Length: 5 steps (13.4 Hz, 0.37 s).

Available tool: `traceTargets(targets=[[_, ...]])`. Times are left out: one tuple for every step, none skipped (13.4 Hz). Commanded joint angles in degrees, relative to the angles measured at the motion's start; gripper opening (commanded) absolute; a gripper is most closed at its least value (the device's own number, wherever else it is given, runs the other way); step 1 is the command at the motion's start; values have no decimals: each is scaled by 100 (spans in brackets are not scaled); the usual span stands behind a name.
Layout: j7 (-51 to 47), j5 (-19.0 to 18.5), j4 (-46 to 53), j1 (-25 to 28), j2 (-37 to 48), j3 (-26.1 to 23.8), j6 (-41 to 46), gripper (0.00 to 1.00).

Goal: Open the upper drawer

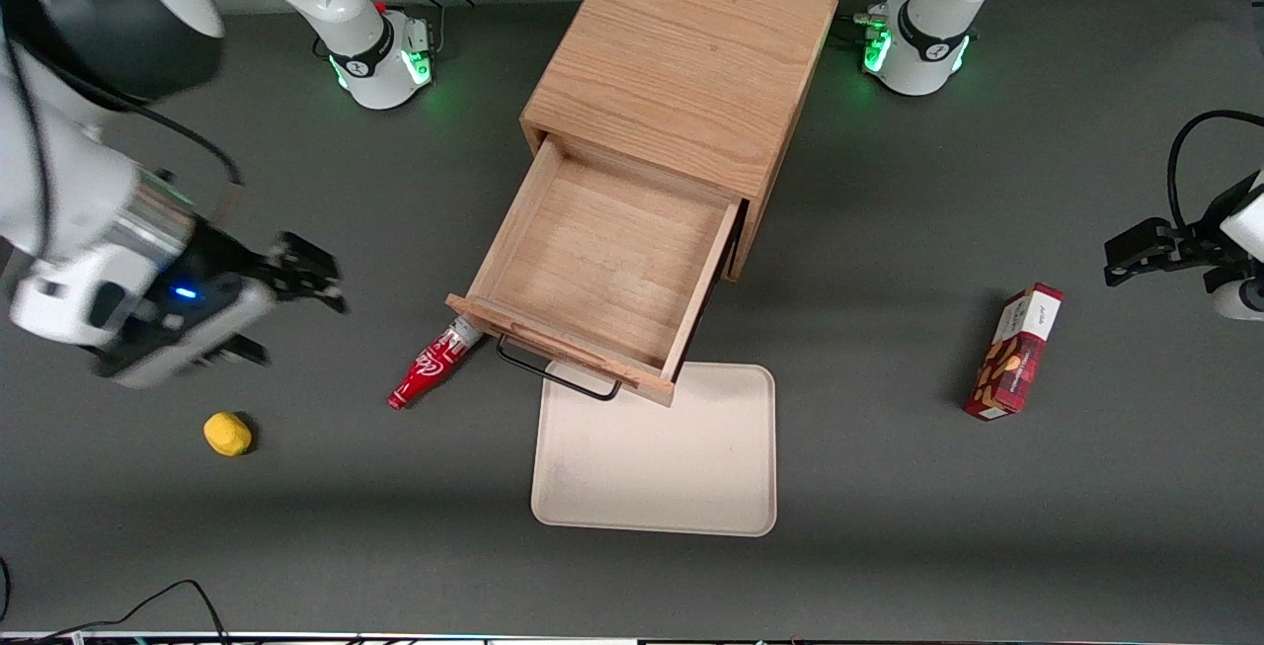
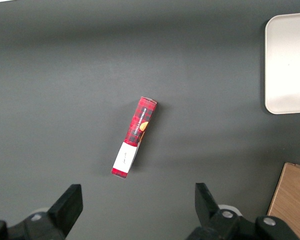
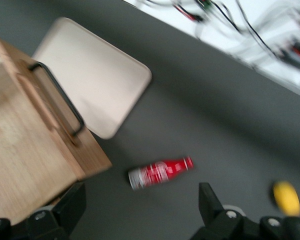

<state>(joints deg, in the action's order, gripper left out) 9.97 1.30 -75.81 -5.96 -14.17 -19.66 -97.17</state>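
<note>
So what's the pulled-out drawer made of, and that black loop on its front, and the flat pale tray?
The upper drawer looks like light, matte wood; grain lines show. Its handle seems to be thin black wire, probably metal. The tray looks like smooth cream plastic with rounded corners, though I can't be sure. The gripper hangs open toward the working arm's end, touching nothing.

The lower drawer is hidden beneath the pulled-out upper drawer (image 1: 602, 265). The cabinet (image 1: 681, 62) is cut by the frame edge. The gripper (image 1: 306, 275) — beside the cabinet, toward the working arm's end — is motion-blurred, as is the red bottle (image 3: 160, 172).
</note>
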Motion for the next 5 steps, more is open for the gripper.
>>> traceTargets(targets=[[-715,37,-1757,-597,1474,146,5,100],[-725,-15,-2040,-765,1722,155,5,100],[-725,-16,-2174,-836,1855,181,5,100],[-725,-33,-2253,-845,1943,190,5,100],[-725,-42,-2333,-845,2031,190,23,100]])
